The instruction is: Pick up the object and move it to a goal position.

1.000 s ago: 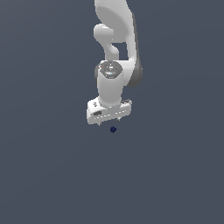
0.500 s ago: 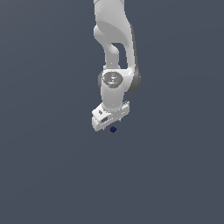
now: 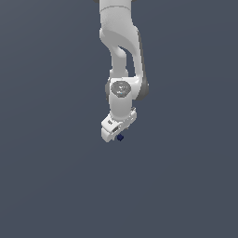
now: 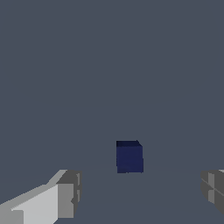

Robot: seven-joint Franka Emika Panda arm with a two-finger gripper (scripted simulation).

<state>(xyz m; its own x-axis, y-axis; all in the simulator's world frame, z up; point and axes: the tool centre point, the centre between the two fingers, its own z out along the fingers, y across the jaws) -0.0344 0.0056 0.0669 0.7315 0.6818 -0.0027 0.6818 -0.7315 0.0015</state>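
The object [image 3: 120, 137] is a tiny dark navy-blue thing on the grey floor, showing just under the white hand in the exterior view. In the wrist view the object [image 4: 129, 156] looks like a small cube with flat faces. It lies ahead of the gap between the two fingers and somewhat closer to the left one. My gripper [image 4: 140, 190] is open, with one grey fingertip [image 4: 68, 194] at one side and the other fingertip [image 4: 213, 188] far across from it. Nothing is between them. My gripper [image 3: 117, 135] hangs tilted right above the object.
A plain dark grey surface fills both views. The white arm [image 3: 122, 56] comes down from the exterior view's upper edge. No other objects or marks show.
The hand has come down closer to the object and turned about its axis, so it now stands skewed. The object has stayed in place.
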